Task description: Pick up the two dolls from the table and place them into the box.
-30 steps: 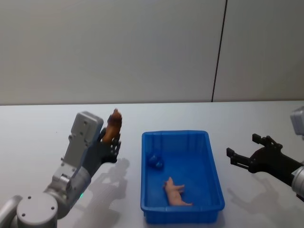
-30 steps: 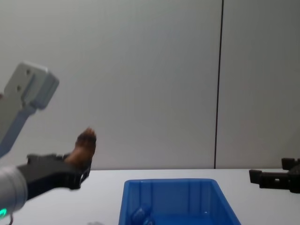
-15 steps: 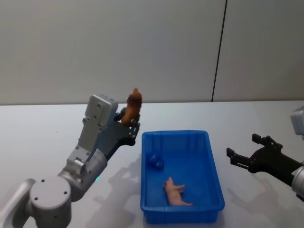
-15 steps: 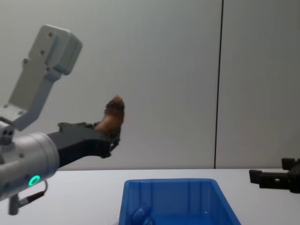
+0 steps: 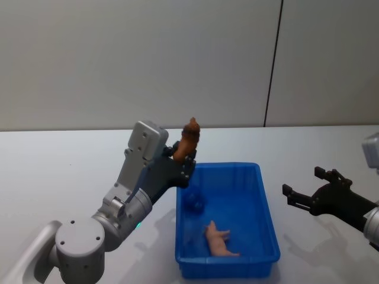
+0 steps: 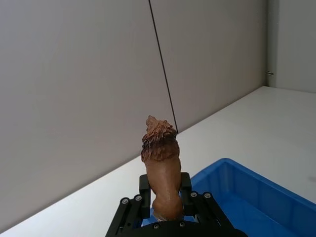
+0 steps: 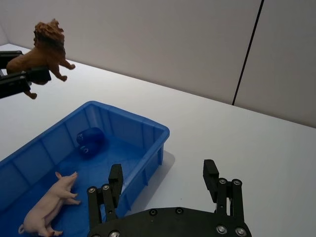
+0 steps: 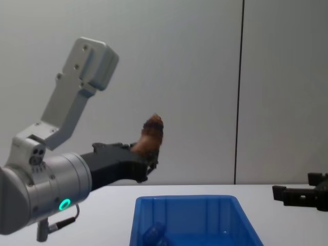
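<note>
Right wrist view reveals the brown doll (image 7: 47,52) is a lion.

Even, soft overhead light; faint shadows on the table (image 5: 59,160); chest view a bit blurry.

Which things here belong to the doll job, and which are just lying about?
Job:
- brown lion doll, held by left gripper above the box's far left corner
- pink pig doll, already in the box
- blue box
- right gripper, open, waiting right of the box

Lying about:
- small blue toy inside the box

Open right claw (image 7: 165,183) beside blue box (image 7: 148,133) — pink doll (image 7: 49,207) inside
</note>
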`<state>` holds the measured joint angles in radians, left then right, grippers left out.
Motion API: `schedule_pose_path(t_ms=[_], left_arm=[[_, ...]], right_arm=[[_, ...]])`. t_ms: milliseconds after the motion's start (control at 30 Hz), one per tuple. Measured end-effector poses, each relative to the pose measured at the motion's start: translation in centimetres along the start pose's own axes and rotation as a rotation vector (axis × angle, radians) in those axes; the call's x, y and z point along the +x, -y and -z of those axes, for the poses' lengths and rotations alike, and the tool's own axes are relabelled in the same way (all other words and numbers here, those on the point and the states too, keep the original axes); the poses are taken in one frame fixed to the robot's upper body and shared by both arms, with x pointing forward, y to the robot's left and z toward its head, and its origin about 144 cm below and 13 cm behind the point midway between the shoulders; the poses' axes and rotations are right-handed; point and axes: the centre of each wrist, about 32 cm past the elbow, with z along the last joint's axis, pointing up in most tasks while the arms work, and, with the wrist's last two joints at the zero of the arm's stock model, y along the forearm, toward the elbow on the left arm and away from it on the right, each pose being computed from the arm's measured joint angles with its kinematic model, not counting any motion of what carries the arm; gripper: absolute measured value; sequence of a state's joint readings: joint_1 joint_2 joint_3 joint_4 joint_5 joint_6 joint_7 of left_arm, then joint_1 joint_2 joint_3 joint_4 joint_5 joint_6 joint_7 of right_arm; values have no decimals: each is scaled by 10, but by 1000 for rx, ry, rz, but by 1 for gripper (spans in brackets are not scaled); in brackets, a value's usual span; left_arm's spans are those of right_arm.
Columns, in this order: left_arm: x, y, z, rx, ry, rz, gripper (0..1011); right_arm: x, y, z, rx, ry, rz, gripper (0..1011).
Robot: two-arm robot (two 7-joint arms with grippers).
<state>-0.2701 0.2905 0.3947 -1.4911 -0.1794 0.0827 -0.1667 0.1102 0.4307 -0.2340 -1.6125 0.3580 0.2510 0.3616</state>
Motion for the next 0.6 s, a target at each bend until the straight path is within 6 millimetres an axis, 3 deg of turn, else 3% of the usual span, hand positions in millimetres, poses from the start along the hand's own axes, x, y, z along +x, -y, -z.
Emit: schedule_pose_path(t_ms=[333,600], left_arm=[[-3,2,5,28,-9,67,375],[-6,6,9,21,-28,127,640]], right_arm=[[0,0,0,0,0,0,1001],[0,0,0,0,0,0,1001]])
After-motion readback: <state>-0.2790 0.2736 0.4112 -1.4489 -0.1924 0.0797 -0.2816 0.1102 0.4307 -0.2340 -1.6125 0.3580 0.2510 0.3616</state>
